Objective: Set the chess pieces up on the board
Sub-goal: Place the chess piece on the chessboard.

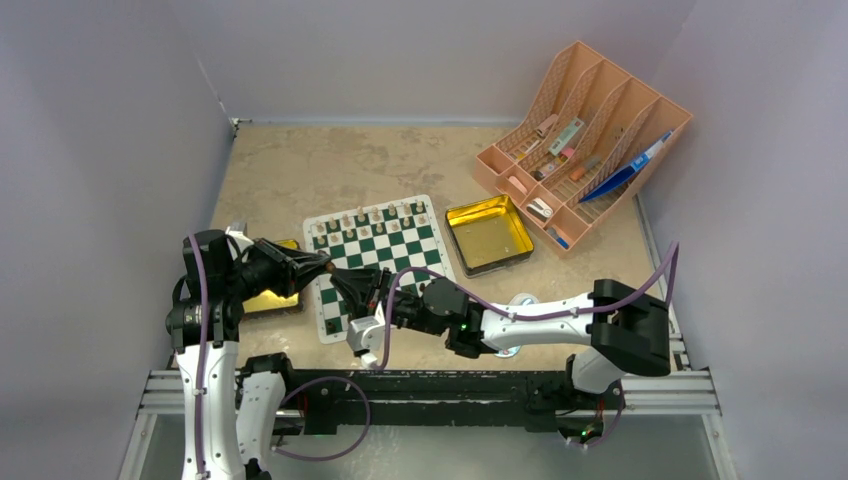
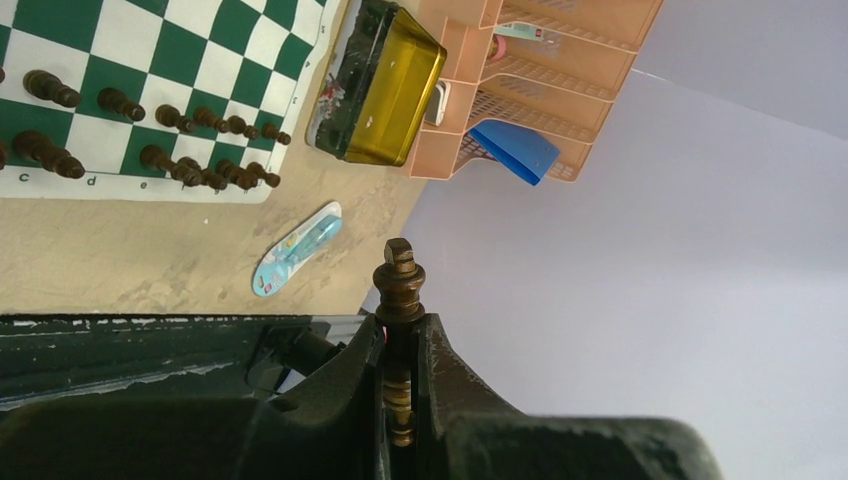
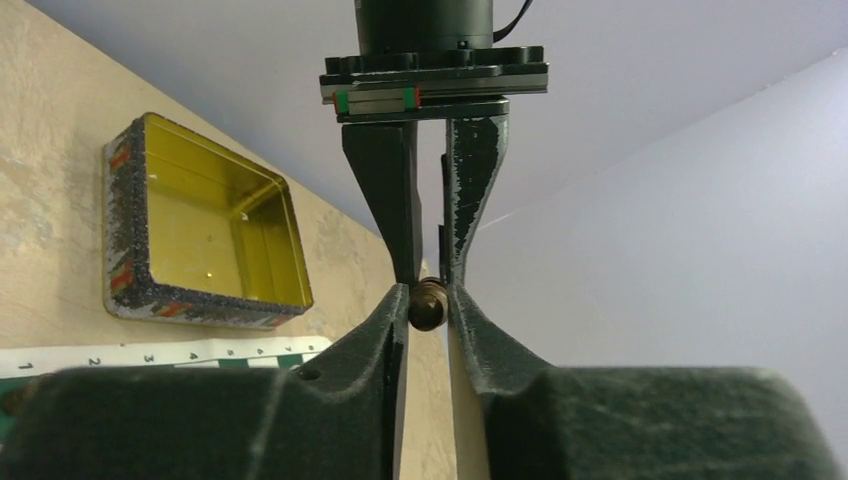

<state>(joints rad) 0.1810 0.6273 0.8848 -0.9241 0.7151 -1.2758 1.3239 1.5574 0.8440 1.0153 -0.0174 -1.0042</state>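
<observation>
Clamps a dark brown turned chess piece (image 2: 400, 285) by its stem in the left end effector (image 2: 403, 325), over the left edge of the flat green-and-white checked board (image 1: 375, 262) on the beige worktop (image 1: 280, 170). Brackets the piece's head with the right end effector (image 3: 427, 297), fingers narrowly parted; cannot tell whether touching. Shows tan pieces (image 1: 375, 216) lined along the board's far edge.

White arm links (image 1: 540, 322), black joints (image 1: 630, 335), purple cables (image 1: 203, 380), scuffed black claw fingers (image 3: 478, 180)
</observation>
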